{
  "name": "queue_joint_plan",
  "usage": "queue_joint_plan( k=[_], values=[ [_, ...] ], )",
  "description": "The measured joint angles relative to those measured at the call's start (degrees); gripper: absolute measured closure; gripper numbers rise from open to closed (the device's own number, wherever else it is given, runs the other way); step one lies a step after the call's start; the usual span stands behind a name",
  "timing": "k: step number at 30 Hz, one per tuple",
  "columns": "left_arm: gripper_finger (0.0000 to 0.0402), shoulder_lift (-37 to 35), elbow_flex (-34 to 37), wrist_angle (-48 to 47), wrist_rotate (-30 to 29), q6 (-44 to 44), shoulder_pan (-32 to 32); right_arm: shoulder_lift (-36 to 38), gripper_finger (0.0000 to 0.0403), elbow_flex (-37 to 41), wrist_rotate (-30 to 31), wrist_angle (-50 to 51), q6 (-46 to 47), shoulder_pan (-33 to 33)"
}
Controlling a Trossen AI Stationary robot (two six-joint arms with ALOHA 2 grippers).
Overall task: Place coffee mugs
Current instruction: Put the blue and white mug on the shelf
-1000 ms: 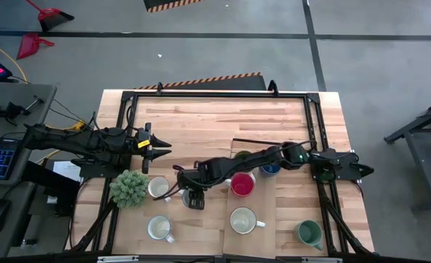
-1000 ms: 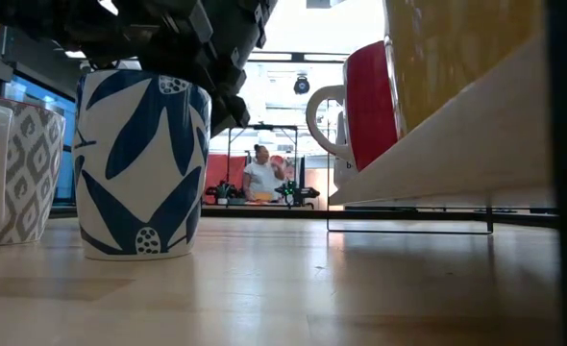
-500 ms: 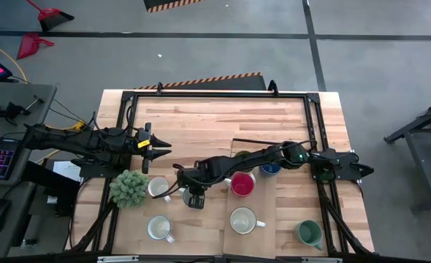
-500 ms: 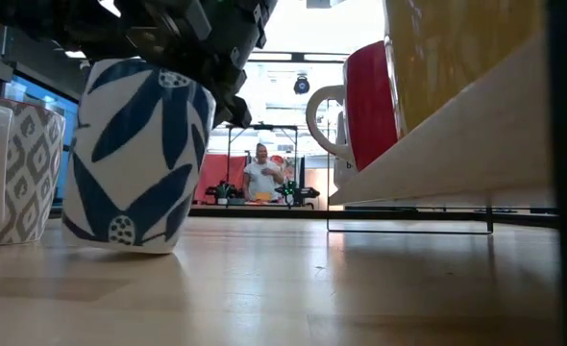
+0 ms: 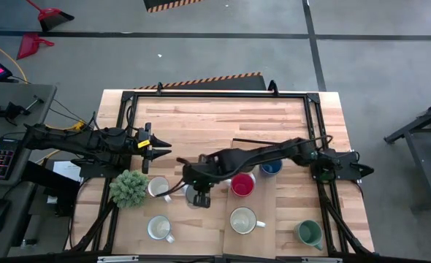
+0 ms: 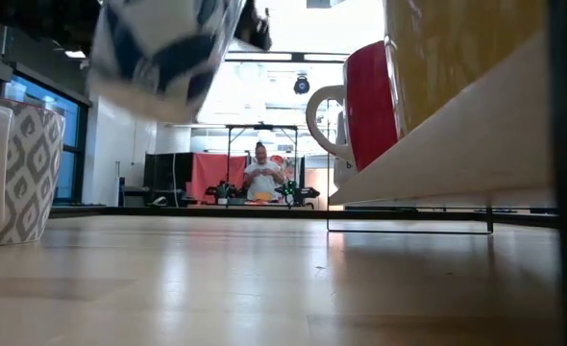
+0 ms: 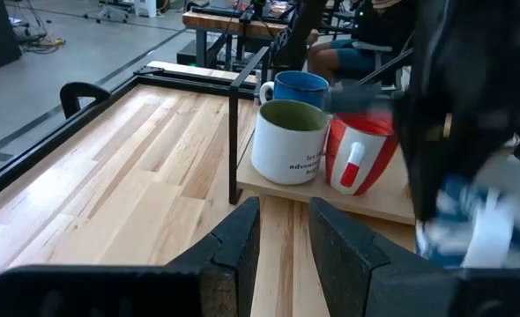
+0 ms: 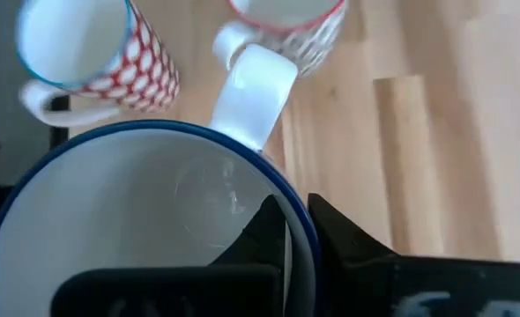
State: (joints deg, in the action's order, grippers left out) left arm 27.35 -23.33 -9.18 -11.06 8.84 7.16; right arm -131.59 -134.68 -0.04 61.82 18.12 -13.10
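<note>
The right gripper (image 8: 295,231) stood pinched shut on the rim of a white mug with blue leaf print (image 6: 163,53), one finger inside the wall, one outside; the mug hung clear of the table (image 6: 264,288), directly beneath the tool and tilted. Judgement: a rim pinch carries the weight off-centre, so the transfer should go slowly, with the mug levelled before it is lowered and the handle (image 8: 253,92) kept away from neighbouring mugs. The raised board (image 7: 366,198) with the olive-lined mug (image 7: 288,141), blue mug (image 7: 300,88) and red mug (image 7: 359,154) lay to the tool's side, toward the right arm's base. The left gripper (image 7: 282,233) waited well apart, fingers partly open, holding nothing. The low view alone showed the gap under the lifted mug, and a grey-patterned mug (image 6: 19,173) standing beside it on the table. The right wrist view alone showed the finger placement across the rim, plus a red-dotted mug (image 8: 97,57) below the tool. The high view alone gave the overall layout, including the plant (image 5: 130,188).
</note>
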Motion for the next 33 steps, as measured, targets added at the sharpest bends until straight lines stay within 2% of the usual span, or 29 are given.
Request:
queue_joint_plan(
  k=[8, 18, 24, 27, 33],
  values=[
    [0.0314, 0.0, 0.0, 0.0, 0.01, 0.0, 0.0, 8.04, 0.0402, -0.25, 7.44, 10.14, 5.17, -1.52],
    [0.0314, -0.01, 0.0, 0.07, 0.0, 0.23, 0.0, 16.03, 0.0403, -0.34, 18.51, 28.18, 21.57, -7.58],
    [0.0314, 0.0, 0.0, 0.03, 0.0, 1.66, -0.02, 20.62, 0.0403, 0.18, 27.08, 28.21, 29.07, -11.93],
    [0.0314, -0.02, 0.0, 0.02, 0.01, 2.68, 0.0, 22.61, 0.0403, 1.39, 28.74, 28.09, 31.71, -13.51],
    [0.0314, -0.01, 0.0, 0.02, 0.01, 2.9, -0.01, 28.4, 0.0403, 11.43, 29.97, 27.97, 36.72, -15.18]
  ],
)
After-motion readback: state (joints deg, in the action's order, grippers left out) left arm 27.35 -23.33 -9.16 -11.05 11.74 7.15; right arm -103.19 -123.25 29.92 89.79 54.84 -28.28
